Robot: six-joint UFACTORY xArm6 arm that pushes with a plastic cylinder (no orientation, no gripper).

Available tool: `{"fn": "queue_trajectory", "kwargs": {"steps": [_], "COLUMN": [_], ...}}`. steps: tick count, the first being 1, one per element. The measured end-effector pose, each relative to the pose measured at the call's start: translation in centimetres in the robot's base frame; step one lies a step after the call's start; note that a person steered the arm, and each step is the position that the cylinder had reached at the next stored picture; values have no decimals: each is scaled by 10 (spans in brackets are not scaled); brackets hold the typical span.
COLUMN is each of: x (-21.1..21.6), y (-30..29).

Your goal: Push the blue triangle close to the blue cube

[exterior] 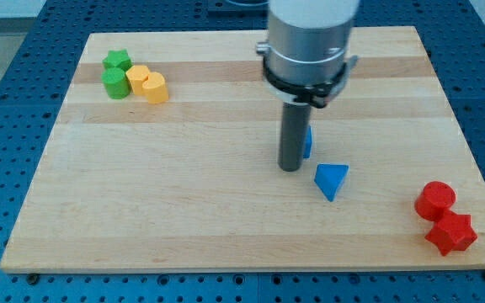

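Observation:
The blue triangle [332, 180] lies on the wooden board [183, 194], right of centre. The blue cube [307, 141] is mostly hidden behind the dark rod; only a sliver shows at the rod's right side. My tip [290, 168] rests on the board just left of the triangle and in front of the cube, a short gap from the triangle. The triangle sits just below and right of the cube, a small gap apart.
A green star [117, 60], a green cylinder [115, 82] and two yellow blocks [147, 83] cluster at the view's top left. A red cylinder [435, 199] and a red star [450, 232] sit at the bottom right near the board's edge.

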State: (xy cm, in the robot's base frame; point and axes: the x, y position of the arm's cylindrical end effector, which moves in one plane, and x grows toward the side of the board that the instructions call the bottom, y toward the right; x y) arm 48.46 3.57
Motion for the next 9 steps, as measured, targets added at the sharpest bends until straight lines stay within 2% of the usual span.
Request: {"fn": "queue_trajectory", "kwargs": {"steps": [1, 2, 3, 4, 5, 6, 7, 8, 9], "x": [-54, -70, -61, 11, 94, 130, 133, 113, 86], "y": [-40, -54, -57, -54, -23, 43, 95, 102, 77]}}
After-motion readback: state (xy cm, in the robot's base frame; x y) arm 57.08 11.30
